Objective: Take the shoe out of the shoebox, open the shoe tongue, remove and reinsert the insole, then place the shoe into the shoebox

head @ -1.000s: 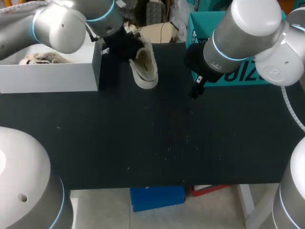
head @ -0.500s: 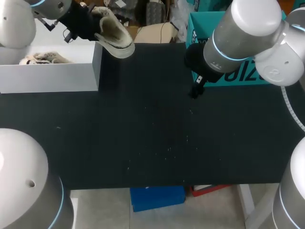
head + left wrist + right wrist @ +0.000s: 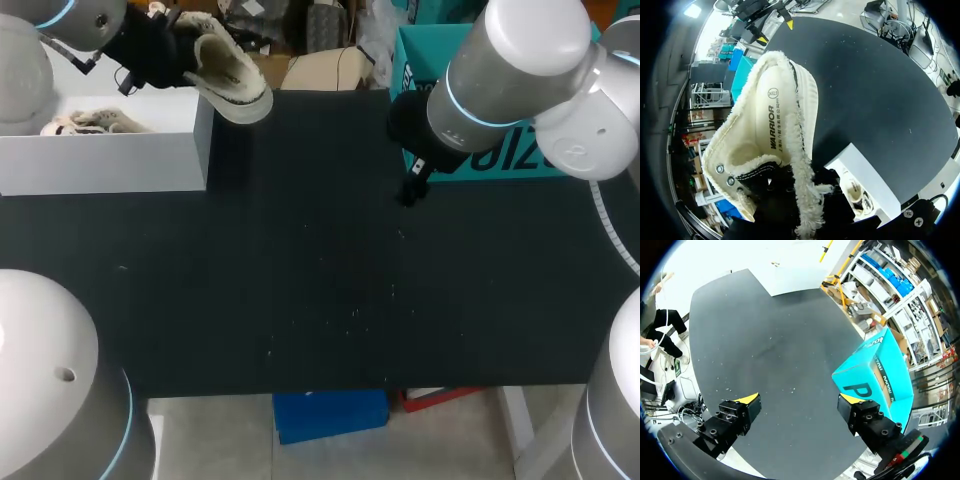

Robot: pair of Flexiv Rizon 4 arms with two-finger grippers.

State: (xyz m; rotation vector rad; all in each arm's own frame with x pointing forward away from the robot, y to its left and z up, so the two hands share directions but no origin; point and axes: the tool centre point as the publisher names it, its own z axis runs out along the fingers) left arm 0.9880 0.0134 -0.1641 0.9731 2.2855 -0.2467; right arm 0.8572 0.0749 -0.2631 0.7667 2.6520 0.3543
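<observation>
One shoe (image 3: 228,68): aloft and tilted, over the shoebox's (image 3: 110,160) far right corner, its fleecy opening towards the left wrist.
Left gripper (image 3: 178,55): clamped on it, fingertips hidden.
Second shoe (image 3: 88,123): lying inside the shoebox.
Right gripper (image 3: 800,401): fingers apart, holding nothing, above the table (image 3: 330,290), well apart from the shoe.

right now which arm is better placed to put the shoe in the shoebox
Left: the left gripper holds the shoe beside the shoebox; the right gripper hangs open, empty, by the teal box.
</observation>
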